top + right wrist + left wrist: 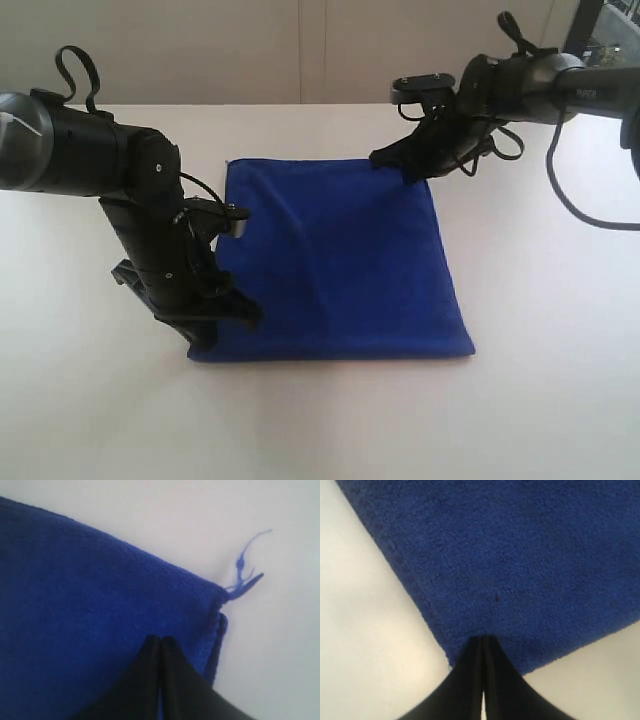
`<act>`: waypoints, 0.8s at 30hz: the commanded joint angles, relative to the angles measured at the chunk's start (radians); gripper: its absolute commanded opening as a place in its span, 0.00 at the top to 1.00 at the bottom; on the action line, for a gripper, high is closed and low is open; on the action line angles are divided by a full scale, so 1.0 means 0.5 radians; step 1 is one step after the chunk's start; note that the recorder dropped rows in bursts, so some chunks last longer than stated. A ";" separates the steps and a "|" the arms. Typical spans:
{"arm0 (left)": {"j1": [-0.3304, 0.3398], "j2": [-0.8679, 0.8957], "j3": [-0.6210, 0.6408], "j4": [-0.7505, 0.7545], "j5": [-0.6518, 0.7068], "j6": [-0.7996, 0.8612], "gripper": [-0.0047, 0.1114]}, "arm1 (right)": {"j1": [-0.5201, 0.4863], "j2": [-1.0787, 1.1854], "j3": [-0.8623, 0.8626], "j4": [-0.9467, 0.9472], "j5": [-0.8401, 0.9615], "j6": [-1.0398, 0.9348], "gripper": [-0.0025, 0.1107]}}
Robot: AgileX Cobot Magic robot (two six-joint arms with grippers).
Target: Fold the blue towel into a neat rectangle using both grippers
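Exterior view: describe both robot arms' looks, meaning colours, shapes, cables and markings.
The left arm is matte black, with a thick cylindrical segment and a black strap loop on top. The right arm is also black and cylindrical, carries faint pale lettering, and trails a long black cable. In the wrist views the jaws are black wedges tapering to a narrow tip.

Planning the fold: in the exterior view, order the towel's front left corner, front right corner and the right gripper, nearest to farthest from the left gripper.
From the left gripper:
1. Front left corner, right beside it.
2. Front right corner, across the towel.
3. Right gripper, far back right.
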 commanded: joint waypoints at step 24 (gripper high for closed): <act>0.000 -0.318 -0.141 0.097 0.043 0.050 0.96 | -0.026 -0.217 -0.003 -0.334 0.183 -0.022 0.98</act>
